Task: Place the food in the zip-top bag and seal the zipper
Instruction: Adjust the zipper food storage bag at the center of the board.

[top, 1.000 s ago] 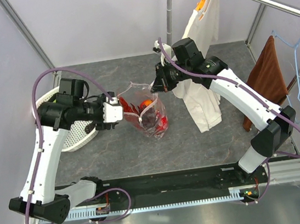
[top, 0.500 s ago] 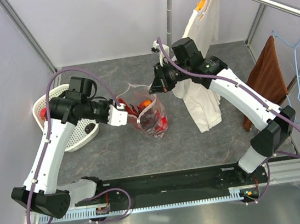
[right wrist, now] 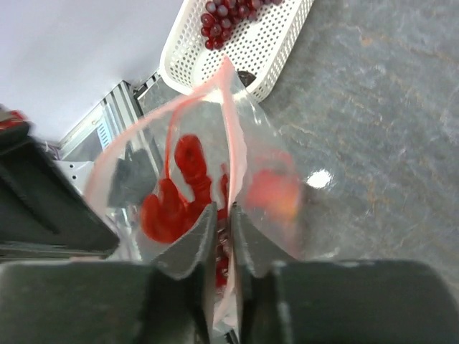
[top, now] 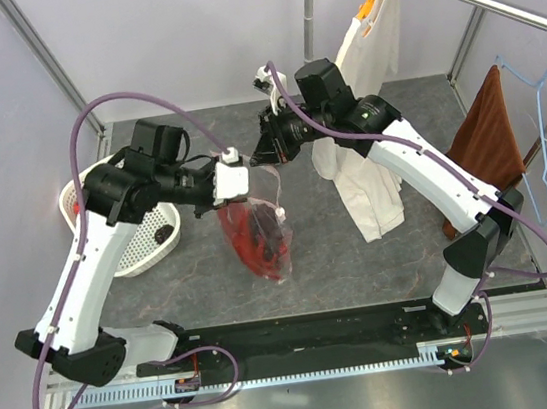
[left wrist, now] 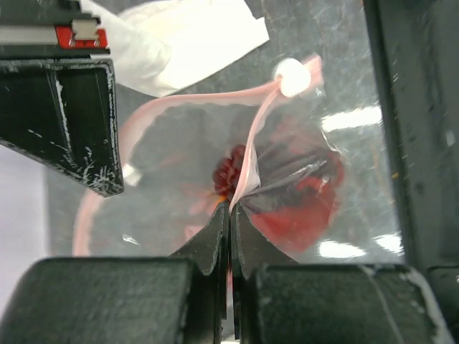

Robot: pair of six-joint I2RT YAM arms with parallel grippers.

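Surface: you look down on a mottled grey table (top: 362, 263), boxed in by pale lilac walls.
Materials: a clear, floppy zip-top bag (top: 257, 232), red food (top: 248, 240) bunched inside; a white perforated basket (top: 138, 247) at left.
Axis: the bag hangs at frame centre, pink zipper (left wrist: 252, 154) uppermost, long axis running toward the lower edge.
Left gripper (left wrist: 229, 215): pressed tight on the zipper.
Right gripper (right wrist: 222, 215): fingers nearly together, nipping the zipper.
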